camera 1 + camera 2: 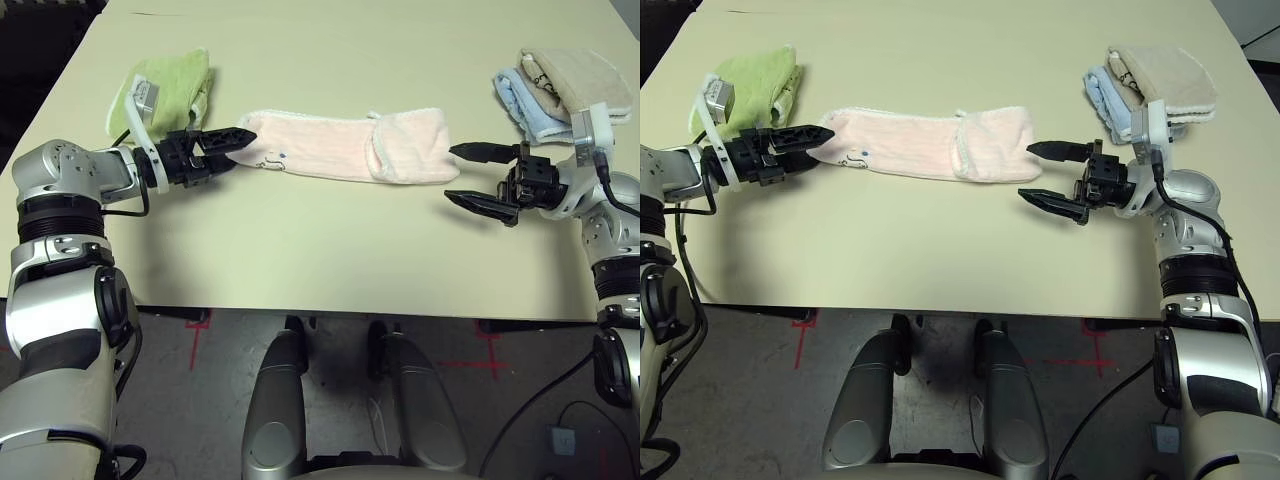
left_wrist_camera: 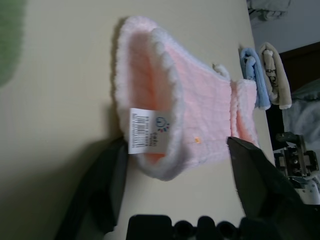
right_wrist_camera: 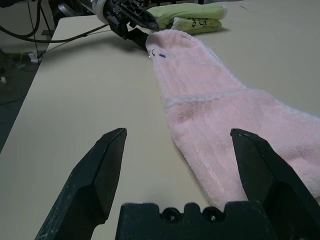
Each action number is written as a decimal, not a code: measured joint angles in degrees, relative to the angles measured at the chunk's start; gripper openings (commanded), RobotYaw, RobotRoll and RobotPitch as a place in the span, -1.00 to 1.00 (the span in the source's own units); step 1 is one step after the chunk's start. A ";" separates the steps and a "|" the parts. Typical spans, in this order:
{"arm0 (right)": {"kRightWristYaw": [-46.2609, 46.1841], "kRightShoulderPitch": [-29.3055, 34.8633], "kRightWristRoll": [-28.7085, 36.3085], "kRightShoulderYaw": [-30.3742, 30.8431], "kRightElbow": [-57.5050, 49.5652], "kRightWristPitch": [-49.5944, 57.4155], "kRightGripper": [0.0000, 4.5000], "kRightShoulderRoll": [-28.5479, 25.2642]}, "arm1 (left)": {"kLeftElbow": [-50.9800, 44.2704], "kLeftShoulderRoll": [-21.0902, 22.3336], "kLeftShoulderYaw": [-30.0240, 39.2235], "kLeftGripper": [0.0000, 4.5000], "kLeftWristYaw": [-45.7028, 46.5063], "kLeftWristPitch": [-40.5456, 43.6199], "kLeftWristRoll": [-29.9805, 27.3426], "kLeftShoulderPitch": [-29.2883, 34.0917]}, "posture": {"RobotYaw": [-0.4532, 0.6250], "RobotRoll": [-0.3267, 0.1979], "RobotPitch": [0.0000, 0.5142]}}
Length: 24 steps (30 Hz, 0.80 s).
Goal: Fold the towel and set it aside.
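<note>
L pincer (image 1: 232, 141): tips at the towel (image 1: 345, 147) end nearest it. In the L wrist view the black fingers (image 2: 102, 187) are seen spread either side of the lifted, curled hem w/ the white tag (image 2: 148, 131); nothing clamped yet, so it's read as open, poised to nip that edge.

R pincer (image 1: 1046, 176): jaws wide apart, nothing held, parked just short of the towel's opposite end. Cloth is seen ahead of and between the finger lines in the R wrist view, not touched.

Towel is laid lengthwise btwn the two pincers on the bench (image 1: 320, 250), flat; the end near the R pincer is already doubled back over itself (white trim line across it), the L end double-layer w/ the small dark motif (image 1: 853, 157).

Judged: each pincer is kept at one short end so the length can be halved next. L grab is nearer.

Beyond the L pincer: green folded towel (image 1: 172, 82), close to the pink end, snag risk. Beyond the R pincer: blue (image 1: 522, 100) and beige (image 1: 577, 78) folded towels, stacked, apart from the work.
</note>
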 measured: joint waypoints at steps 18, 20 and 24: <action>-0.18 -0.04 0.00 0.31 -0.01 0.11 1.00 0.00 | -1.83 4.90 -4.51 -0.99 -3.79 -1.19 2.88 -1.35 | -0.09 0.25 0.20; -0.21 -0.06 0.00 0.44 -0.01 0.11 1.00 0.03 | -2.97 7.13 -5.48 -0.99 -5.69 -0.59 2.95 -2.83 | -0.09 0.25 0.19; -0.23 -0.22 -0.02 0.57 0.18 0.09 1.00 0.12 | -5.29 10.98 -8.36 -0.99 -10.30 1.15 2.96 -4.49 | -0.07 0.25 0.19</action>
